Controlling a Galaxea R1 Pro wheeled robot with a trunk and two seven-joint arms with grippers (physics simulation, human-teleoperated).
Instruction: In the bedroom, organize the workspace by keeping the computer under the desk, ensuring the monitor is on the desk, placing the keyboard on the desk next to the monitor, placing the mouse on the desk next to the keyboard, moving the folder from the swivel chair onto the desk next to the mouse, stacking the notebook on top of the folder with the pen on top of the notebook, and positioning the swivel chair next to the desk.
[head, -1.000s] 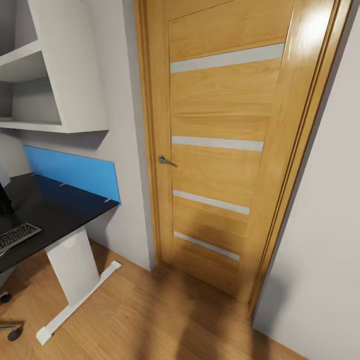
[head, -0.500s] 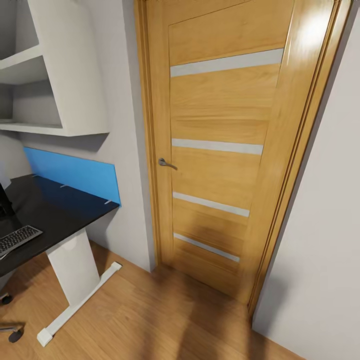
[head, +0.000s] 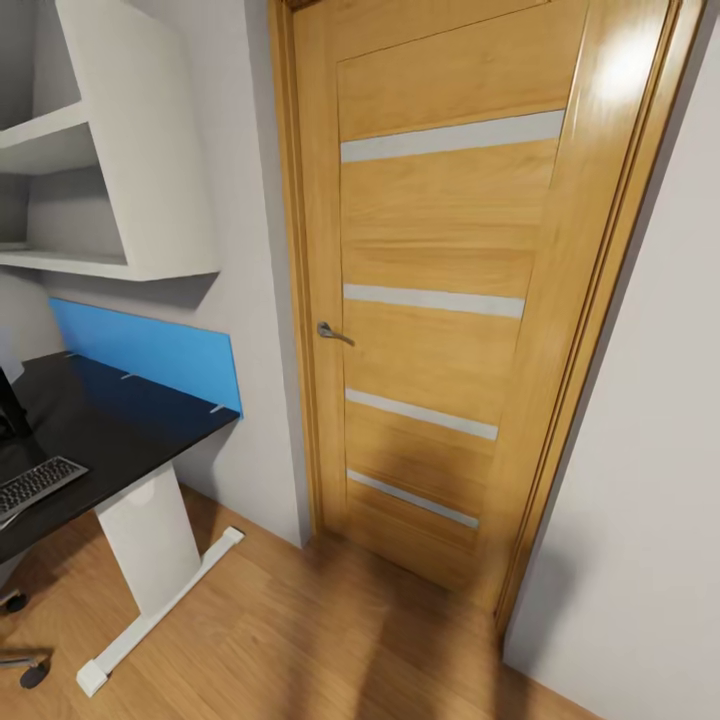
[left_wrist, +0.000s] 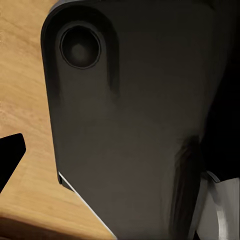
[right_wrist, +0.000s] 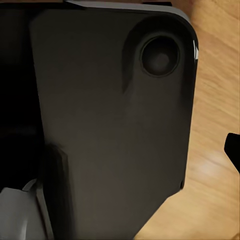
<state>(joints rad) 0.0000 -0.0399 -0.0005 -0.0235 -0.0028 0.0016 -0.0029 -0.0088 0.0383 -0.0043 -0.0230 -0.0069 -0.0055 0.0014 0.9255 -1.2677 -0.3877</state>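
Silver-framed keyboard (head: 35, 483) lies flat on the black desk (head: 110, 420).

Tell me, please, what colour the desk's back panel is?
Bright blue back panel, best seen in the head view.

The door (head: 440, 290) is honey-orange wood crossed by four pale grey stripes, with a silver handle (head: 332, 331). The worktop (head: 100, 425) is glossy black on a white leg (head: 150, 540), backed by a bright blue panel (head: 150, 350). The keyboard (head: 35, 484) has black keys in a silver-grey frame. The floor (head: 300, 630) is light wood.
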